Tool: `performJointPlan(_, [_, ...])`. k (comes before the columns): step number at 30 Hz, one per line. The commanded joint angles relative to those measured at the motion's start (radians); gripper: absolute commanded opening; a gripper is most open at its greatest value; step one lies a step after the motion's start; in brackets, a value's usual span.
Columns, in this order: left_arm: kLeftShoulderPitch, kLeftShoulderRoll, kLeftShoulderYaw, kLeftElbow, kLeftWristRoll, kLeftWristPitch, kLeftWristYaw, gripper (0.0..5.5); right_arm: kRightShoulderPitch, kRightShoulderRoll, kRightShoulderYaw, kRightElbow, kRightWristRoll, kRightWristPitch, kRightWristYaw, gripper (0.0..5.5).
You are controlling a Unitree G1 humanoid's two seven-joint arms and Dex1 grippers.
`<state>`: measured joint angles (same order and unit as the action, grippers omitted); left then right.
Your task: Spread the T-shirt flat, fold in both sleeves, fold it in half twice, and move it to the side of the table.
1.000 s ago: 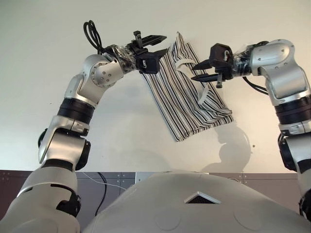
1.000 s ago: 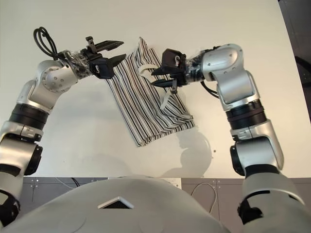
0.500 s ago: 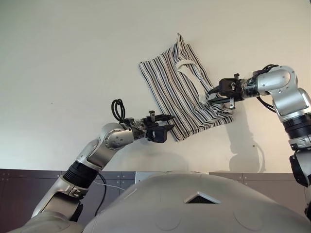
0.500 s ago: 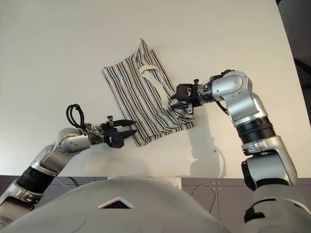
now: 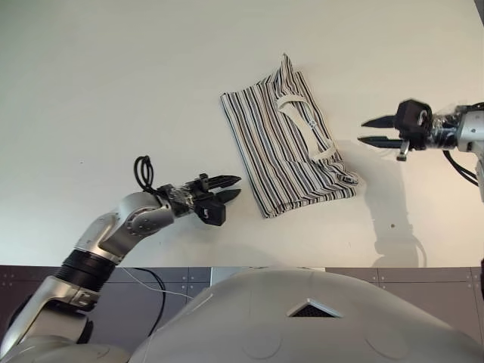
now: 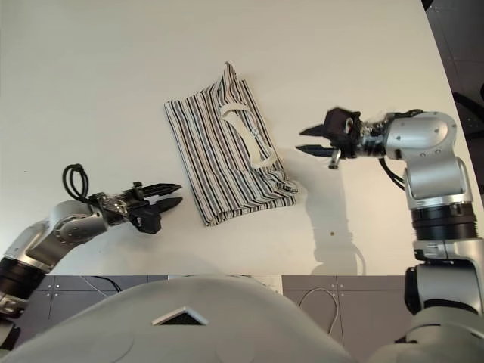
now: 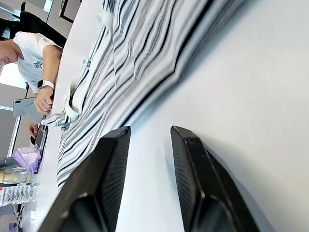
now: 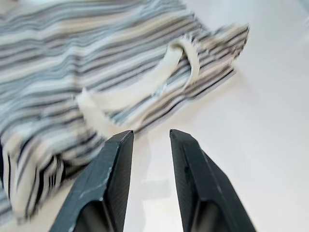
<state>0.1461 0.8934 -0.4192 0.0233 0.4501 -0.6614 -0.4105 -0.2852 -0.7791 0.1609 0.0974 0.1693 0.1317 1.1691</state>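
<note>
Striped T-shirt (image 5: 291, 144) folded on table (image 5: 113, 91) (white collar showing); left gripper (image 5: 236, 186), right gripper (image 5: 364, 130) flank it, both parted, empty.

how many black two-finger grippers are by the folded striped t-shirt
2. The left black two-finger gripper sits off the near left corner of the folded striped T-shirt; the right black two-finger gripper is at the shirt's right side. Both are open, holding nothing.
</note>
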Motion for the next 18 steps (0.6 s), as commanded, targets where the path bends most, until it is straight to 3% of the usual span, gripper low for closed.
performJointPlan(1, [0.044, 0.150, -0.019, 0.176, 0.106, -0.034, -0.083, 1.58, -0.100, 0.132, 0.064, -0.055, 0.011, 0.095, -0.048, 1.55])
performJointPlan(4, [-0.004, 0.094, 0.012, 0.070, -0.114, 0.001, -0.137, 1.58, -0.130, 0.185, 0.146, 0.032, -0.075, 0.041, -0.066, 1.96])
performJointPlan(9, [-0.120, -0.137, 0.025, -0.277, -0.390, 0.278, -0.162, 1.58, -0.211, 0.256, 0.226, 0.224, -0.165, -0.070, -0.052, 1.96])
performJointPlan(13, [-0.231, -0.284, -0.061, -0.310, -0.280, 0.431, -0.193, 1.58, -0.226, 0.265, 0.265, 0.311, -0.216, -0.157, -0.030, 1.96])
performJointPlan(18, [-0.160, -0.249, -0.204, -0.099, -0.046, 0.350, -0.212, 1.58, -0.247, 0.245, 0.304, 0.360, -0.305, -0.282, -0.022, 1.96])
